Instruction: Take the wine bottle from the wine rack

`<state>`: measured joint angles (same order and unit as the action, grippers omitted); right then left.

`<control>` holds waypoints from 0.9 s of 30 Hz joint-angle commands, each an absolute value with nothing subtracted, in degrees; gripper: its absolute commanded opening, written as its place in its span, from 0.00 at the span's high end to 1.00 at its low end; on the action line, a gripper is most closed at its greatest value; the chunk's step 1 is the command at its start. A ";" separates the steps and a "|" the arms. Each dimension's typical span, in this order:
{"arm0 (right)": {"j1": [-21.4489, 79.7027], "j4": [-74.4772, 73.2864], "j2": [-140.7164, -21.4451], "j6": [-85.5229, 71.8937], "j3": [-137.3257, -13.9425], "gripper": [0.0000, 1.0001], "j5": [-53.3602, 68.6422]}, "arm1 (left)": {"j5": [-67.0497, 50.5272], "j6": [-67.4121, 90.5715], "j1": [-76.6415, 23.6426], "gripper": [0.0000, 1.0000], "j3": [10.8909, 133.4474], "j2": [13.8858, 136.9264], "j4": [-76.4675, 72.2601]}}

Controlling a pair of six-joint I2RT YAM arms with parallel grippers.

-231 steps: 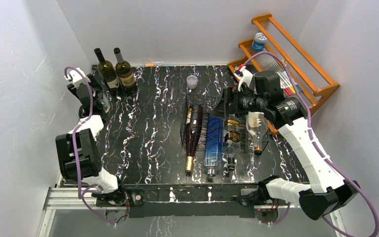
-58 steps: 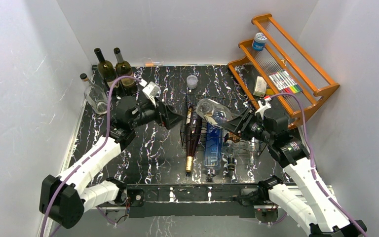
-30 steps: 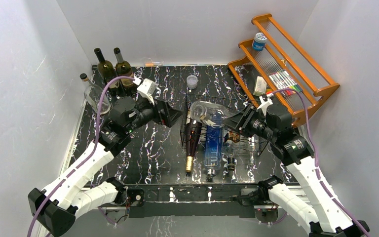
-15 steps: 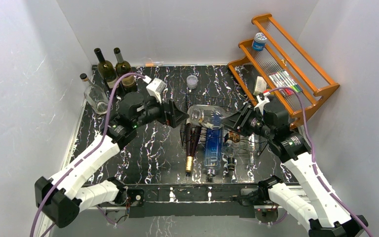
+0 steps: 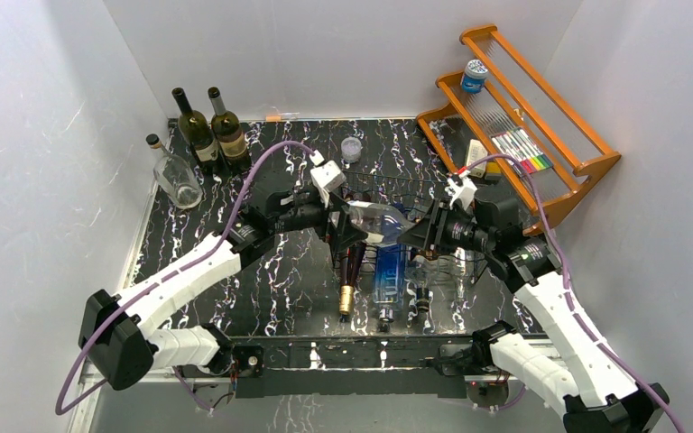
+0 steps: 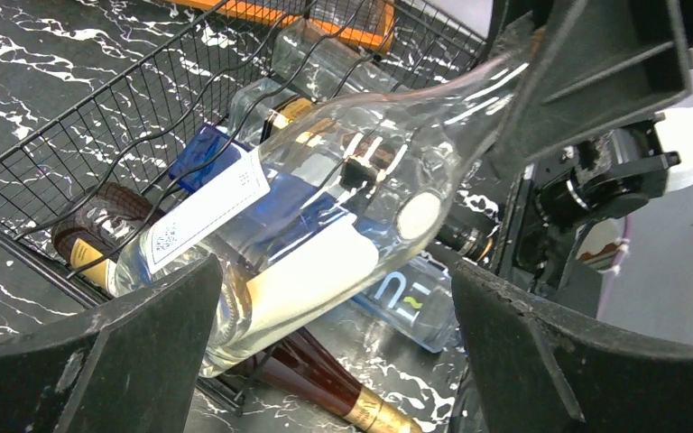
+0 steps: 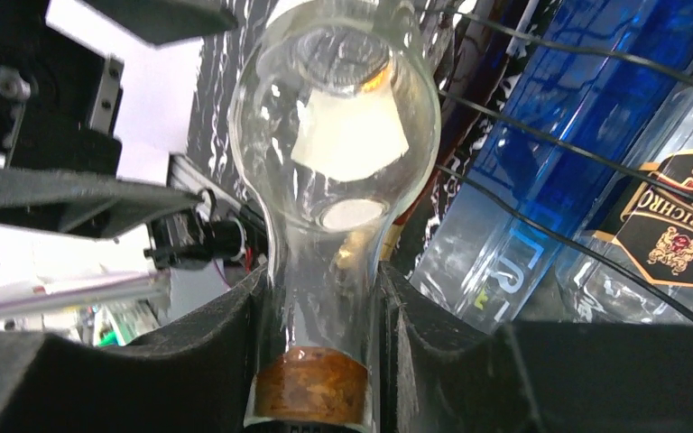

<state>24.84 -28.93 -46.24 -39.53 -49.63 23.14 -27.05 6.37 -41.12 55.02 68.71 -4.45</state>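
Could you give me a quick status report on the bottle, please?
Right gripper shut on clear bottle neck. Left gripper open, jaws flanking its body. Bottle tilted over wine rack, other bottles beneath.

Clear wine bottle (image 6: 325, 207) tilted over black wine rack (image 6: 72, 153), left tool (image 6: 334, 316) spread wide either side of its base

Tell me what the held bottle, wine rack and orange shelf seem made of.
The held bottle: clear glossy glass; the bottles behind show through it. The wine rack: thin black wire, probably coated metal. The orange shelf: likely wood, slatted, with a smooth orange finish.
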 commanded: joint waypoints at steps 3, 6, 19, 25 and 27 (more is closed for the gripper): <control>24.99 -33.21 -45.74 -31.77 -51.51 0.97 32.96 | -30.93 0.96 -41.69 0.02 56.28 72.46 -5.79; 25.03 -35.14 -45.87 -30.60 -50.91 0.95 35.07 | -31.35 1.22 -41.94 0.02 55.45 73.36 -5.89; 24.97 -27.12 -45.80 -33.27 -43.91 1.00 46.31 | -26.50 4.93 -42.10 0.02 54.52 70.92 -5.09; 24.97 -12.68 -41.06 -46.01 -37.15 1.00 49.02 | -19.73 9.11 -42.08 0.02 56.93 69.19 -1.00; 25.04 -8.33 -40.52 -49.79 -35.10 1.00 49.70 | -17.69 10.90 -42.10 0.02 58.11 68.57 0.61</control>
<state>24.38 -25.96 -42.87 -41.08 -37.06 41.15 -23.14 6.98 -41.80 54.96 71.61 -3.31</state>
